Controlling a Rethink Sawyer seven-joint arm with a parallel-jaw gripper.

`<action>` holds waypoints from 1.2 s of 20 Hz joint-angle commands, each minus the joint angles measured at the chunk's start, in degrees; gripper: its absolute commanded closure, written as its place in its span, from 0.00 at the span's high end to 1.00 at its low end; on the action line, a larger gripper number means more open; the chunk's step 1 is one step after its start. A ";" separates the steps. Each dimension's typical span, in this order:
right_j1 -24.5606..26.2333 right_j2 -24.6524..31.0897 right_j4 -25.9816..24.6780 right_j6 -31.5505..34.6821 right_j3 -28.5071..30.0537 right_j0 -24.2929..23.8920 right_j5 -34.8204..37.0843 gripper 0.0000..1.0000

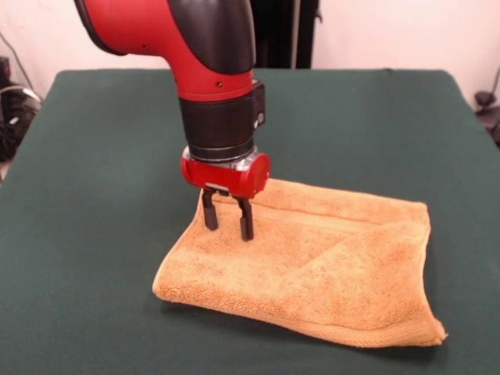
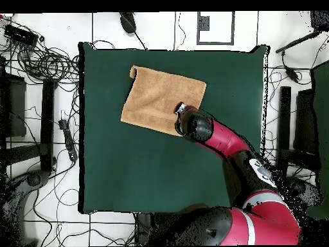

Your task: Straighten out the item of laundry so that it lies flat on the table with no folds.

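Note:
The item of laundry (image 1: 328, 266), an orange-tan terry towel, lies on the green table (image 1: 94, 195) right of centre in the front view. It is folded over itself, with a diagonal crease and a doubled near edge. My gripper (image 1: 229, 231) points straight down over the towel's far left corner, open, its two black fingertips at or just above the cloth with nothing between them. In the overhead view the towel (image 2: 157, 96) lies in the table's upper middle with its top left corner curled. The arm's wrist covers most of the gripper (image 2: 180, 110) at the towel's lower right edge.
Bare green table (image 2: 141, 167) surrounds the towel on all sides, widest towards the robot's base (image 2: 257, 225). Cables and black equipment (image 2: 38, 64) lie on the floor beside the table's edges.

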 commanded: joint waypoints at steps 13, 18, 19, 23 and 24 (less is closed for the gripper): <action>2.16 2.63 4.84 10.38 17.31 -0.03 11.51 1.00; 1.44 2.34 4.60 9.55 19.74 -0.80 11.99 1.00; 1.44 2.40 4.49 9.29 19.93 -0.97 11.90 1.00; 2.28 2.34 4.25 8.54 19.40 -1.12 11.49 1.00; 2.39 2.58 4.45 8.68 19.47 -1.17 11.42 1.00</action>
